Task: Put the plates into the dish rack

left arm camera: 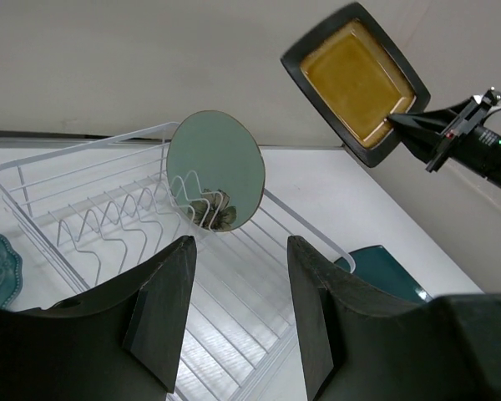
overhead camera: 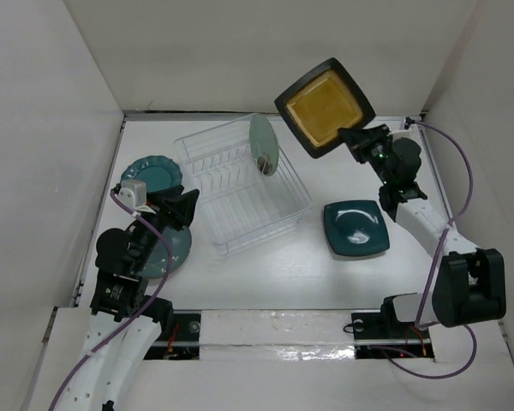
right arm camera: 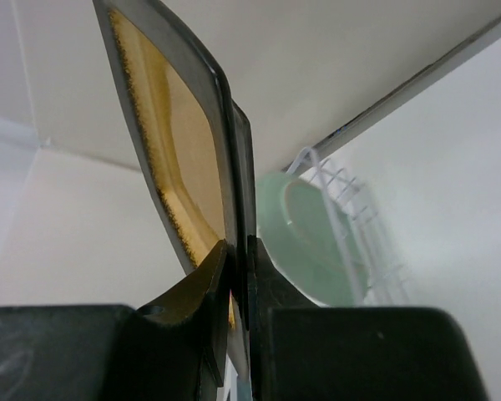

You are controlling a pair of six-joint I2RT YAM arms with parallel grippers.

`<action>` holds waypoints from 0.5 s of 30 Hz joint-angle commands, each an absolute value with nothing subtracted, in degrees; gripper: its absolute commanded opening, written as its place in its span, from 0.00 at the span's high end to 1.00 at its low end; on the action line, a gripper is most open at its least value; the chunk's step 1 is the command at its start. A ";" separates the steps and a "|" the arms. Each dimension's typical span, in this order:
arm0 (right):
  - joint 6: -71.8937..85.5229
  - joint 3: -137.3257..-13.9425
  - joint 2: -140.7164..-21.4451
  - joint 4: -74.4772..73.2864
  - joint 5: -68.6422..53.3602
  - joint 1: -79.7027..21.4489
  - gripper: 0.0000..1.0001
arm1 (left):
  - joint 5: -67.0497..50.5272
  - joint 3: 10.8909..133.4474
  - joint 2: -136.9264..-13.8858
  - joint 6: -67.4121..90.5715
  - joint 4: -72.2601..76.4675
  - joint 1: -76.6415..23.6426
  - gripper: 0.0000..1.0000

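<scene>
One green plate [overhead camera: 264, 144] stands in the rack [overhead camera: 259, 228] as I hold the yellow plate [overhead camera: 324, 107] aloft beyond it, rim pinched in my right tool [overhead camera: 349, 134], left tool [left arm camera: 238, 317] spread and empty; next, I judge, swing it over and lower it upright.

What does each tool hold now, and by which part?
The right tool grips the yellow plate by its dark rim, at one edge. The left tool is open and holds nothing.

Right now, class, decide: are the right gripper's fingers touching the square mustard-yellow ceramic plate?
Touching. Right wrist view: the right gripper fingers pinch the square mustard-yellow plate by its dark rim.
</scene>
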State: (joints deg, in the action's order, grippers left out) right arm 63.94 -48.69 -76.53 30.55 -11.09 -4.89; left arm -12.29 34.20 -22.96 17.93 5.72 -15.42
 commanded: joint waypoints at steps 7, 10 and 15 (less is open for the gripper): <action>57.84 -66.61 -80.23 28.66 -0.36 -19.58 1.00 | -13.10 35.07 -21.88 18.46 8.44 -15.73 0.56; 53.97 -71.43 -82.17 24.89 5.60 -22.84 1.00 | -13.27 34.98 -21.45 18.46 8.52 -15.73 0.56; 47.65 -78.13 -86.74 20.92 12.56 -27.77 1.00 | -13.01 34.98 -21.44 18.46 8.53 -15.73 0.55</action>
